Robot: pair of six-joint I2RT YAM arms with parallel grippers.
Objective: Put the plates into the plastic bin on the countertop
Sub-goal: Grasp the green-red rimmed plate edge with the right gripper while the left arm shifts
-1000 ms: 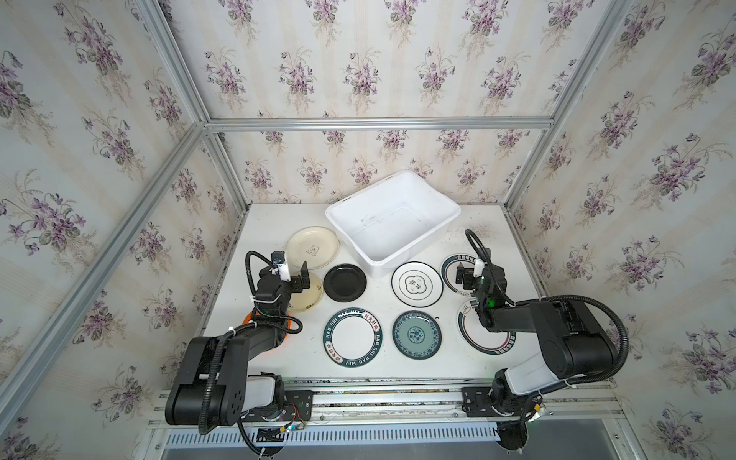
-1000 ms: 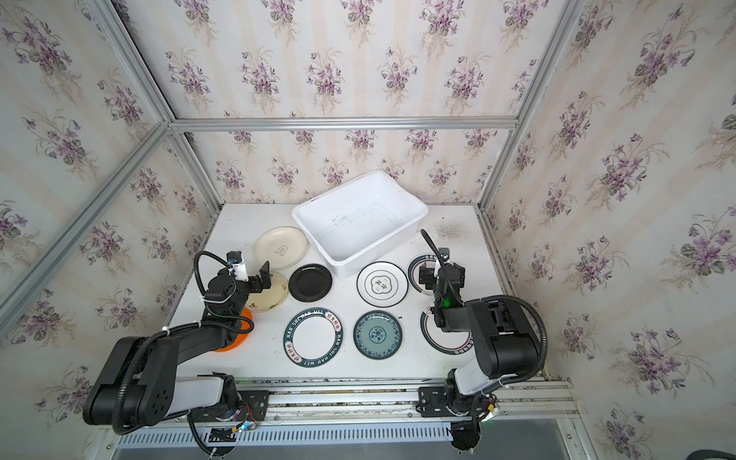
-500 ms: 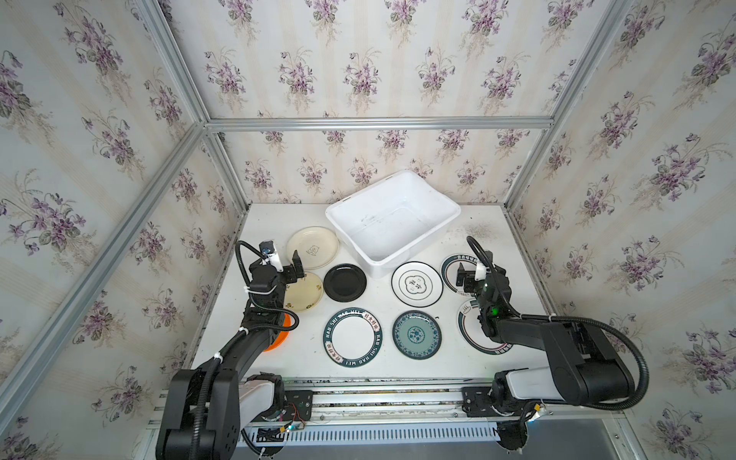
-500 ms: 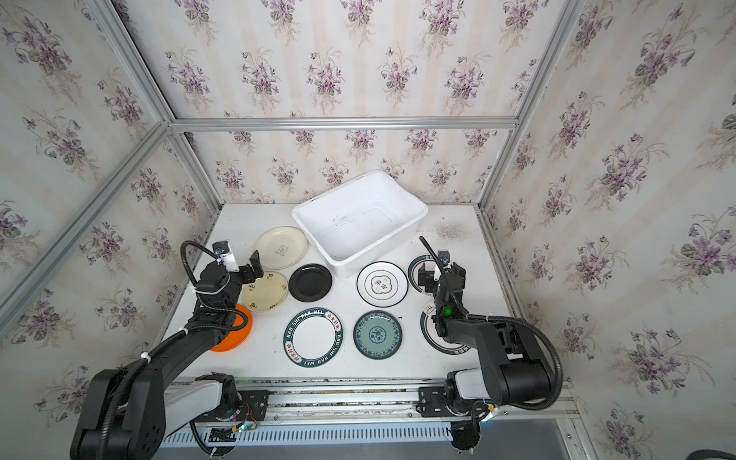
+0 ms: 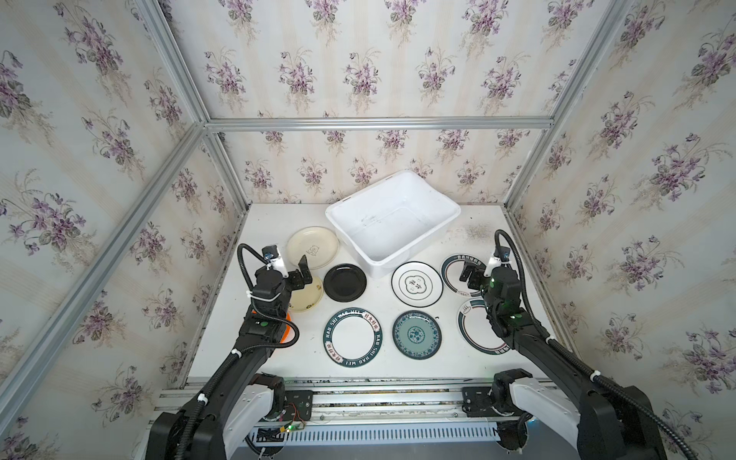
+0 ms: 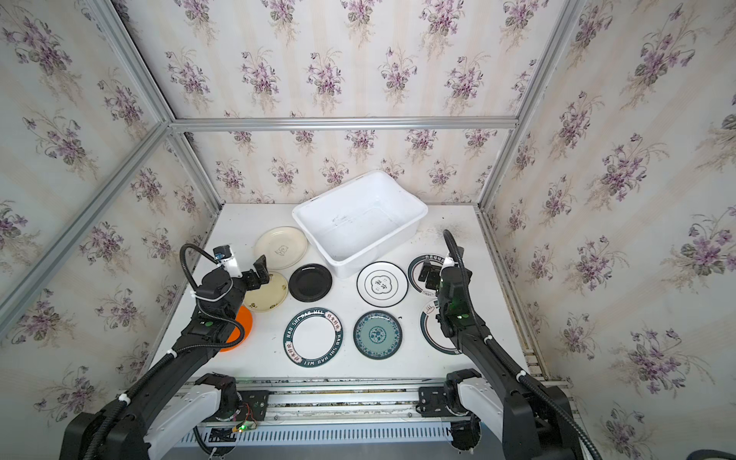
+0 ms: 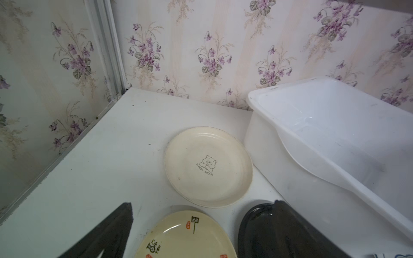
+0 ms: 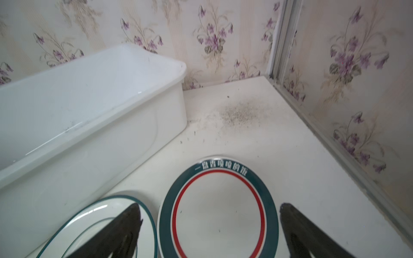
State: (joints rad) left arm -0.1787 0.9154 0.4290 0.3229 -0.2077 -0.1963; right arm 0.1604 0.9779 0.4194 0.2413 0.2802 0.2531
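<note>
While the plastic bin is sitting at twelve o'clock on the countertop, we are seeing all nine plates lying flat outside it, from the bear-printed cream plate at its nine o'clock round to the red-ringed plate at its four o'clock. Our left gripper is hanging spread wide and empty above the yellowish plate at the countertop's nine o'clock; our right gripper is gaping, holding nothing, above the red-ringed plate at three o'clock.
</note>
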